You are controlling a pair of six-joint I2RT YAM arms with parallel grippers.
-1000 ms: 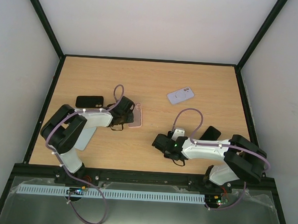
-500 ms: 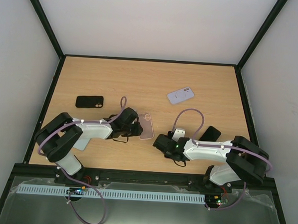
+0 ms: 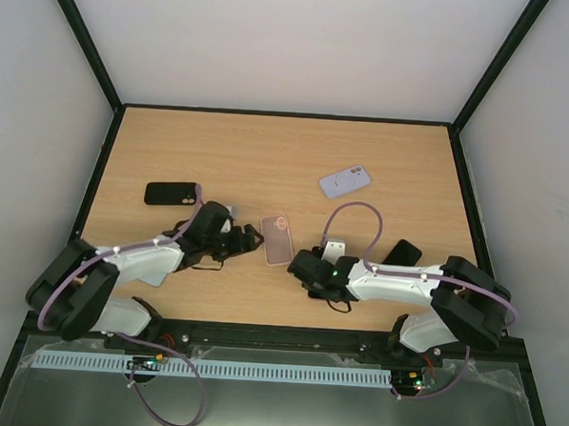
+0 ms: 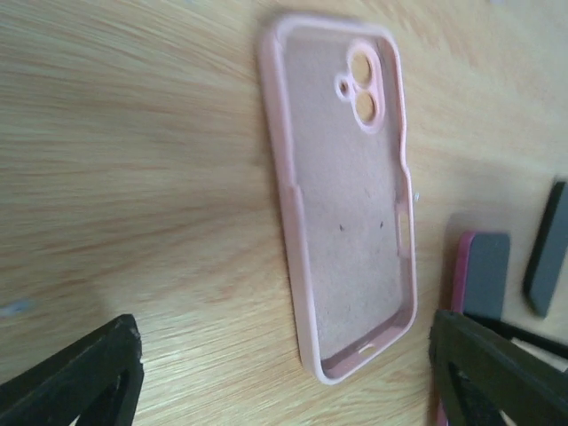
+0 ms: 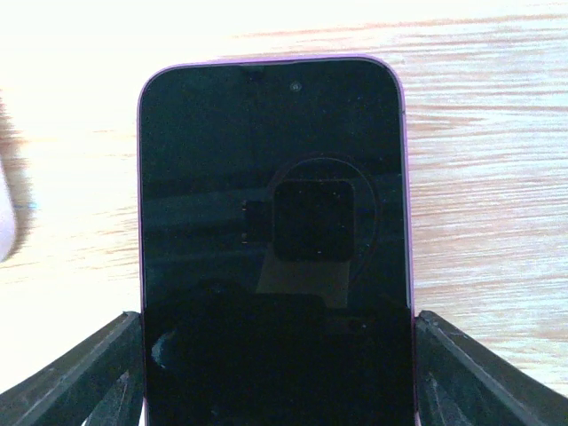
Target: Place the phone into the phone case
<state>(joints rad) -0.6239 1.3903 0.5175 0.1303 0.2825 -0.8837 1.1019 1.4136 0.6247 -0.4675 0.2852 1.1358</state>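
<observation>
Phone case (image 4: 346, 204): soft pink with a matte, silicone-like skin. It was a rounded rectangle lying open side up on the table (image 3: 269, 145), with a raised lip all round. The inner face was dull and finely napped, with a few dark specks. At the far end was a pill-shaped camera cut-out with two round openings and a smaller hole beside it. There were slots in one side wall and in the near wall.

Table: pale wood with a smooth, streaky grain.

Left gripper (image 4: 284, 342): just left of the case. Its black fingers were spread wide with nothing between them. The case's near end lay just ahead of the fingertips, apart from them.

Right gripper (image 5: 277, 324): near the case's near right corner, closed on the phone (image 5: 275, 177) with one black finger against each long edge. The phone had a glossy black glass face, rounded corners, a thin magenta-purple rim and a small lens dot at the top. The screen was dark and mirrored the wrist camera. The phone was outside the case, just to its right. Whether it touched the wood could not be told.

Black rounded slab (image 3: 171, 194): well left of the case and farther back. Lavender slab (image 3: 344, 182): beyond the case to the right. Second black slab (image 3: 403, 253): right of the case, past the right arm.
</observation>
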